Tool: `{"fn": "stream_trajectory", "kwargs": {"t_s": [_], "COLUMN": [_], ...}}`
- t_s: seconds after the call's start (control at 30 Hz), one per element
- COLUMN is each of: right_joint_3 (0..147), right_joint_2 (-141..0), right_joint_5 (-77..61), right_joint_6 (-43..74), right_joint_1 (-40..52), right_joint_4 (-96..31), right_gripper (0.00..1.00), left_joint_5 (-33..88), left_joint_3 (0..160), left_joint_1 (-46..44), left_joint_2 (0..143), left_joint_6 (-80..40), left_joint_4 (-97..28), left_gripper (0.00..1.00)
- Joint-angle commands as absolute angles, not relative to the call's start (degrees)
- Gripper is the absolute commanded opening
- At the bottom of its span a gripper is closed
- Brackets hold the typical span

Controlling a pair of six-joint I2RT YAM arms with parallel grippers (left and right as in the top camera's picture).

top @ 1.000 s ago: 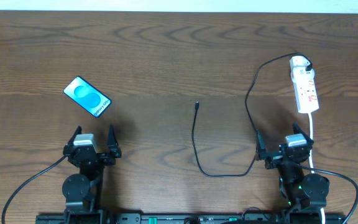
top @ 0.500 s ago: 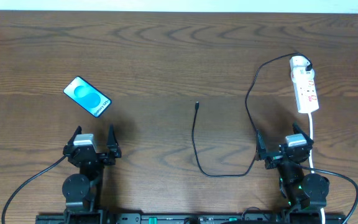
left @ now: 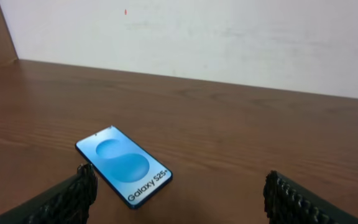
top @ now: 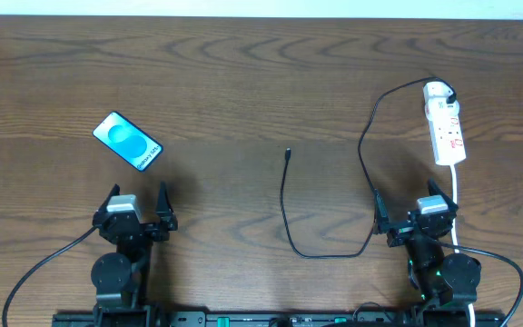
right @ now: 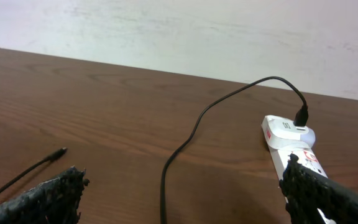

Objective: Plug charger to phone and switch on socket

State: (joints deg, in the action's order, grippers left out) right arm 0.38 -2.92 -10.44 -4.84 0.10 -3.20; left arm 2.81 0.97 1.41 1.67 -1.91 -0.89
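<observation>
Tools open and empty, phone and charger apart

Your left tool (top: 138, 189) hovers well above the desk (top: 243, 82) with its jaws spread wide and nothing between them. The phone (left: 124, 165) lies flat ahead of it, screen up, angled, and nearer its left finger than its right. It touches neither finger.

Your right tool (top: 405, 197) is just as wide open and grips nothing. The socket (top: 445, 127) lies ahead of it, a little to its right, lengthwise away from the tool. Its white cord (top: 457, 195) runs back past the tool's right finger.

The charger (top: 284, 213) is plugged in at the far end of the socket. From there the cable arcs to the left and comes back close by the right tool's left finger. It then loops further left and turns forward. Its plug tip (right: 59, 152) rests free on the desk, ahead and well to the left of the right tool. The tip lies between your two tools and well apart from the phone.
</observation>
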Motion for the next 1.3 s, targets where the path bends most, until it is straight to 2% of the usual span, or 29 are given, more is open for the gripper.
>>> {"fn": "stream_trajectory", "kwargs": {"t_s": [0.0,0.73,1.27], "right_joint_3": [0.32,0.32,0.32], "right_joint_2": [-2.63,-2.63,-2.63], "right_joint_5": [-10.2,-10.2,-10.2], "right_joint_6": [-4.34,-4.34,-4.34], "right_joint_1": [0.43,0.43,0.43], "right_joint_4": [-3.44,-3.44,-3.46], "right_gripper": [0.99,0.99,0.99], "left_joint_5": [1.93,3.66,7.49], "left_joint_3": [3.09,22.92,35.9], "left_joint_1": [1.54,1.54,1.58], "left_joint_2": [3.86,28.95,40.1], "left_joint_6": [-2.85,-2.83,-2.81], "left_joint_4": [-1.17,-1.28,-9.96], "left_gripper": [0.88,0.87,0.87]}}
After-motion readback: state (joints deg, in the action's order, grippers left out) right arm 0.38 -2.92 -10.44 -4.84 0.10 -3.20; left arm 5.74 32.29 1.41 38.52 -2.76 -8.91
